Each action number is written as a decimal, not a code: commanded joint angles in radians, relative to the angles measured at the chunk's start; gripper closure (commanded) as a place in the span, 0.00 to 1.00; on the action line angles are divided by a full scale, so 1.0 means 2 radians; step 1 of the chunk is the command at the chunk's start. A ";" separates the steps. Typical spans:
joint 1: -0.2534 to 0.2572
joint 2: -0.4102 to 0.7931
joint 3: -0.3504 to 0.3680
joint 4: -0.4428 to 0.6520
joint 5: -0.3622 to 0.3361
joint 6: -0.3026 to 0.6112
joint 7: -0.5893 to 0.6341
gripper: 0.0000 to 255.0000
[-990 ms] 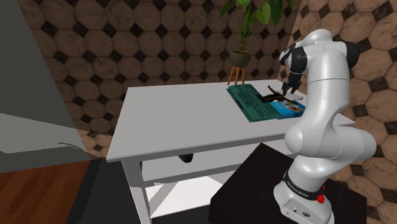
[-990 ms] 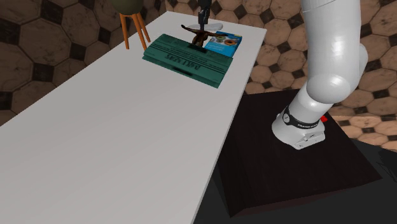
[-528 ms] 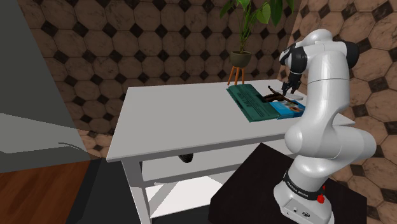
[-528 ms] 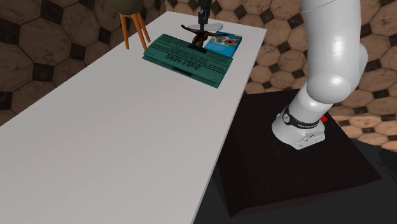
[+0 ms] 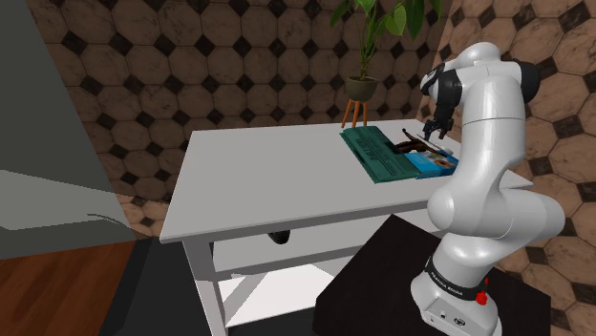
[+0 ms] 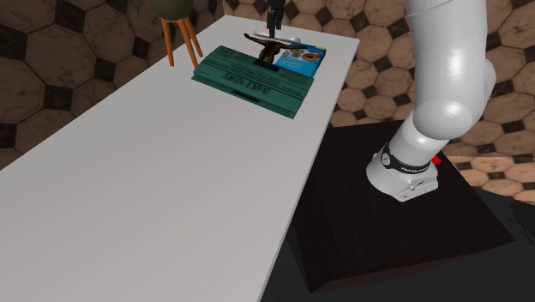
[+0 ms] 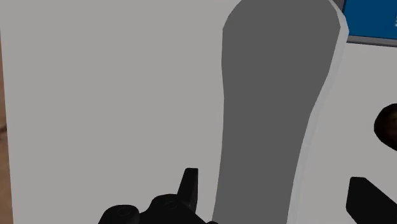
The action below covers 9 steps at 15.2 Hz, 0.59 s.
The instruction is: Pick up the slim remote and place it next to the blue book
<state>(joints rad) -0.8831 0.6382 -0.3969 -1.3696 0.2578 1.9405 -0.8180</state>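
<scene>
The slim grey remote (image 7: 273, 108) lies flat on the white table (image 7: 108, 95), its far end close to a corner of the blue book (image 7: 375, 19). My gripper (image 7: 280, 191) hangs just above it, open, one finger on each side, neither touching it. In the second exterior view the remote (image 6: 287, 39) is a pale strip just behind the blue book (image 6: 302, 59), under the gripper (image 6: 274, 19). In the shoulder view the gripper (image 5: 437, 127) hovers over the table's far right end, above the blue book (image 5: 436, 164).
A large green book (image 6: 251, 80) lies beside the blue one, with a dark brown object (image 6: 267, 54) resting between them. A potted plant on an orange stand (image 5: 360, 91) is behind the table. The black stand (image 6: 403, 232) sits by the table's long edge.
The fingers have come apart and let go of the remote, which now rests on the table beside the blue book. The arm has barely moved.
</scene>
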 commanded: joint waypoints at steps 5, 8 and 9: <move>-0.002 -0.011 -0.003 0.028 -0.005 -0.038 0.004 0.00; -0.002 -0.011 -0.003 0.028 -0.005 -0.038 0.004 0.00; -0.002 -0.011 -0.003 0.028 -0.005 -0.038 0.004 0.00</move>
<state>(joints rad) -0.8867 0.6170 -0.4034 -1.3136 0.2474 1.8650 -0.8102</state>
